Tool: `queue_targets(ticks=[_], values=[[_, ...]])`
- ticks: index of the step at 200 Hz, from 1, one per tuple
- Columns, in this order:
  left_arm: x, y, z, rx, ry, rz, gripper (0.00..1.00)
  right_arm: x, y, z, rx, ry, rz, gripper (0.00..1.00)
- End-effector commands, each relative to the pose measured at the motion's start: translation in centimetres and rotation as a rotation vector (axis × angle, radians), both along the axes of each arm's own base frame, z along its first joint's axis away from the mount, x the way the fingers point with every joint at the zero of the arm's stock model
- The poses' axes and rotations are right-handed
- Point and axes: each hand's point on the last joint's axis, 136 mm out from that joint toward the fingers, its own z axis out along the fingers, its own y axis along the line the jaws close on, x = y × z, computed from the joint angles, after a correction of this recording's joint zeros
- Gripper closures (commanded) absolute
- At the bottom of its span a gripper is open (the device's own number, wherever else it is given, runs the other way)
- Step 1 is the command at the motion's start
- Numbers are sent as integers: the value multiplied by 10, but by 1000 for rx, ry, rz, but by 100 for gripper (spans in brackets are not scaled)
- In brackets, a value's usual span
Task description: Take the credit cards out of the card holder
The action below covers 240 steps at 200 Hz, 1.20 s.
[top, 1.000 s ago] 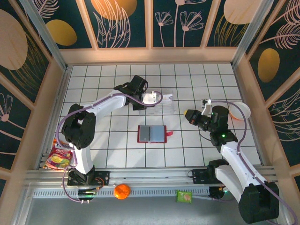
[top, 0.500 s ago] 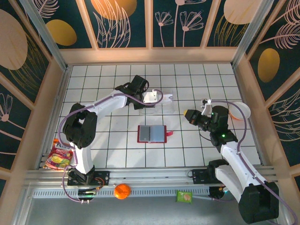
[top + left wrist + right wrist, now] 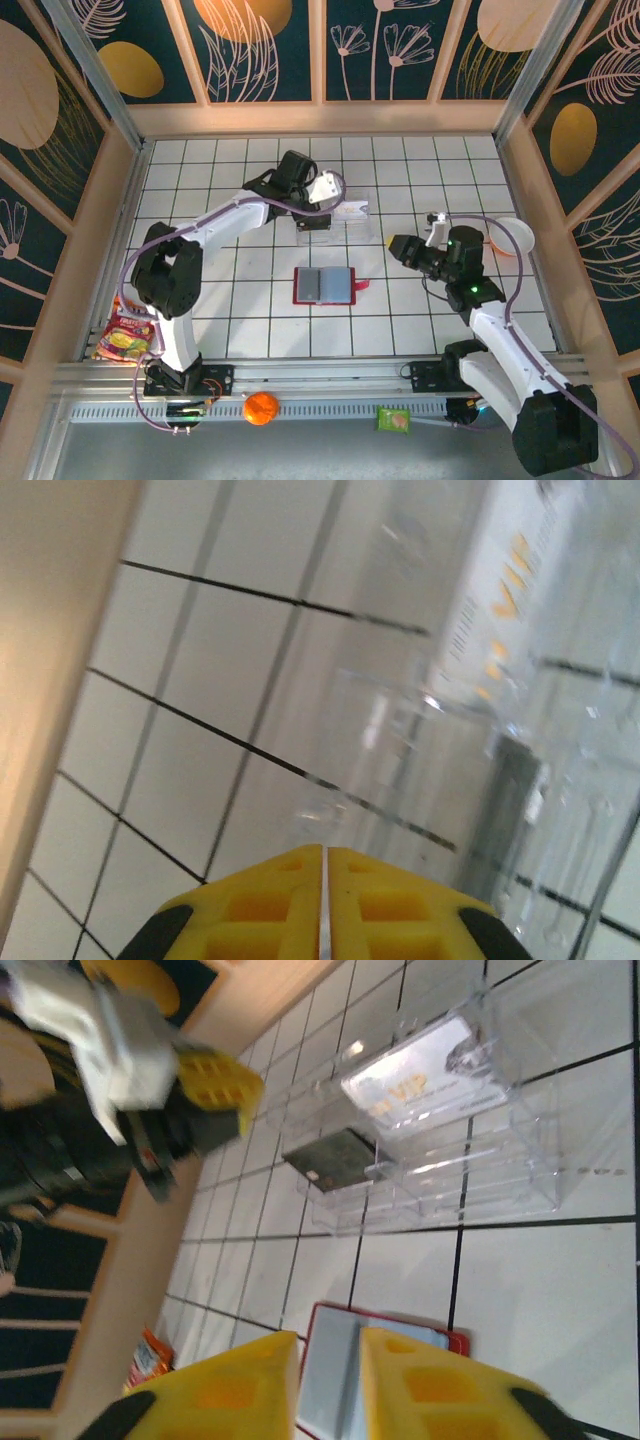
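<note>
Squarely in the middle of the table point(image 3: 250, 300) lies the wallet point(image 3: 325, 285), spread open and flat. It is a small red rectangle with a thin red border. Its left half is lined in matte grey and its right half in light blue, and a little red snap tab sticks out from the right edge. The table under it is glossy white tile with thin dark grid lines.

Both cards sit apart from the wallet, in a clear hard-plastic tray point(image 3: 520, 1160) just beyond it, on the side away from the arm bases. The tray has thin glassy walls that split it into compartments and catch the light. The dark card point(image 3: 335, 1160) is a thin, dull black rectangle at the tray's left end. The pale card point(image 3: 425, 1075) is silvery grey with orange lettering and lies toward the right, seemingly propped at a tilt.

Over the tray's left end hangs the left end effector point(image 3: 322, 865). Its ribbed yellow fingers are pressed together with only a hairline seam between them, and they grip nothing. The right end effector point(image 3: 328, 1345) hangs to the right of the wallet and points toward it. Its blocky yellow fingers are a narrow gap apart and hold nothing, and the wallet's edge shows through the gap.
</note>
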Motion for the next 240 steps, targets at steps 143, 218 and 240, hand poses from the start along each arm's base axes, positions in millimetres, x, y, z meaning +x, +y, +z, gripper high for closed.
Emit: queue_targets(ticks=[143, 218, 240], values=[[-100, 162, 84, -1128, 14, 940, 1, -38, 189, -115, -768, -49, 393, 54], [-131, 167, 41, -1133, 113, 944, 1, -46, 199, -147, -920, -26, 451, 59], [-129, 164, 36, -1115, 127, 945, 2, -48, 191, -158, -989, -9, 445, 60]])
